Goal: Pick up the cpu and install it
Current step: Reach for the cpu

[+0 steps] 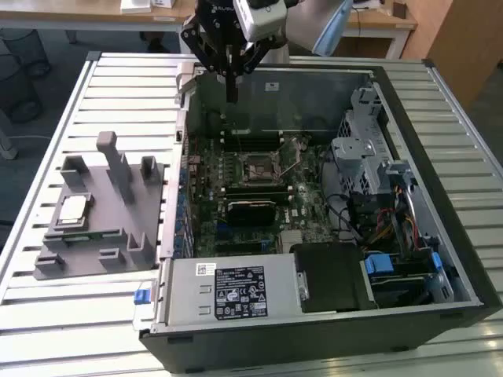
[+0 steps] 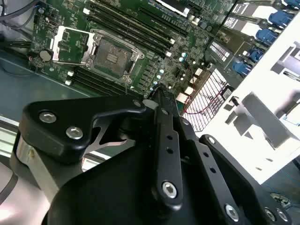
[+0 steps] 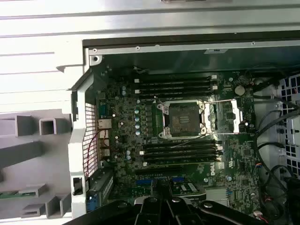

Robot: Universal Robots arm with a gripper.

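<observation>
- Second wrist view: the hand's (image 2: 157,96) own black links are blocking much of the motherboard (image 2: 56,18). Its fingers are looking pressed together, gripping nothing.
- In the exterior view, the cpu (image 1: 73,209) is lying on a grey holder (image 1: 102,236) on the tabletop (image 1: 126,94), at 9 o'clock from the open computer case (image 1: 314,98).
- The socket (image 3: 183,119) is sitting uncovered between memory sticks (image 3: 176,84).
- The arm is hanging over the case's 12 o'clock wall, with the hand pointing down.

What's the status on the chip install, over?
Pincer shut, empty, over the open computer case. Chip on the grey stand at the exterior view's left, apart from pincer. Socket open and bare; nothing in the way.
</observation>
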